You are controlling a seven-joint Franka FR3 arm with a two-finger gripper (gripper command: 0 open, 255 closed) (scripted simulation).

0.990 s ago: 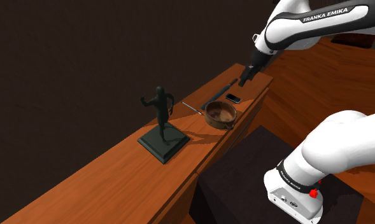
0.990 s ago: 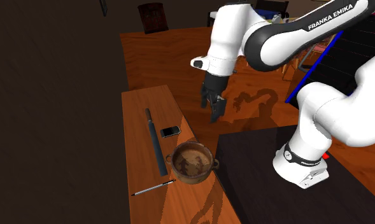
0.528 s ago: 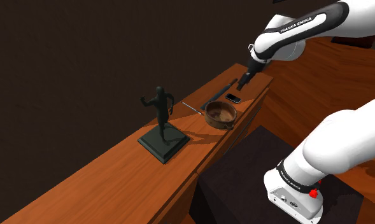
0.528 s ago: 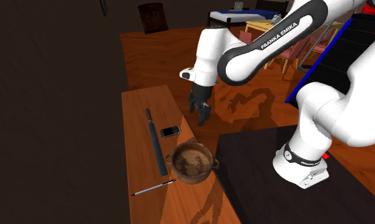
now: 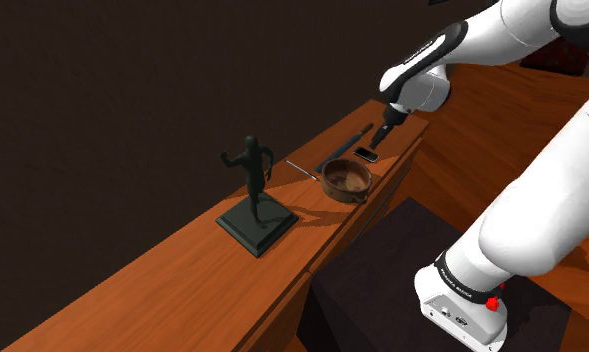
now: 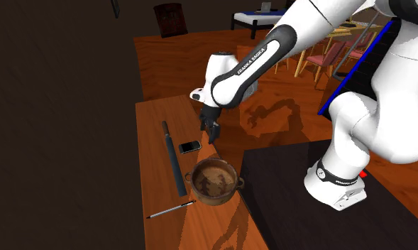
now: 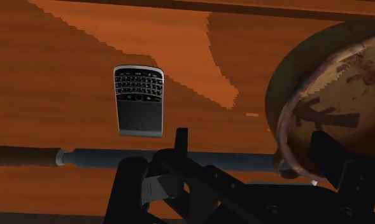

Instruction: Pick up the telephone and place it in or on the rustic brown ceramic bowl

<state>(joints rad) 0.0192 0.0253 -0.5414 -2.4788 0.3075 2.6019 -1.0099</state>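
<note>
A small black telephone with a keypad lies flat on the long wooden table. The brown bowl, mottled inside and with two small handles, stands close beside it. My black gripper hangs open a little above the table, just off the telephone's side, with nothing between its fingers. In the second exterior view it sits just right of the telephone, near the table edge.
A long dark rod lies along the table past the telephone and bowl. A thin pen rests beyond the bowl. A dark statue stands farther along. The dark stand abuts the table.
The arm has swung in from over the floor toward the table. The gripper has come down and now hangs close by the telephone. Nothing on the table has moved.
</note>
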